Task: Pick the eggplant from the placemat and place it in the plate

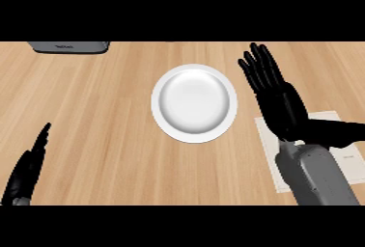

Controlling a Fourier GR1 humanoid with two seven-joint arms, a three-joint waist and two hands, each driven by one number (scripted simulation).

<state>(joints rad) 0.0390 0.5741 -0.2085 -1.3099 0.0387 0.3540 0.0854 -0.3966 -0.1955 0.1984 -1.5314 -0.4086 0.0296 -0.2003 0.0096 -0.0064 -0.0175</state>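
Well, a white plate (194,102) sits in the middle of the wooden counter (100,120). Just to the right of it is the right hand (281,103). Its fingers (260,65) are straight and a little apart. They point to the far side and hold nothing.

The grey forearm (317,176) behind that hand lies over a pale placemat (342,159) at the near right. A dark shape (341,132) sticks out to the right on the placemat, next to the wrist. I cannot tell if it is the eggplant or part of the hand, so I cannot say just where the eggplant is.

The left hand (25,173) rests at the near left edge. Its fingers (43,137) are straight, close together and pointing up, and they hold nothing. A grey box (69,47) sits at the far left.
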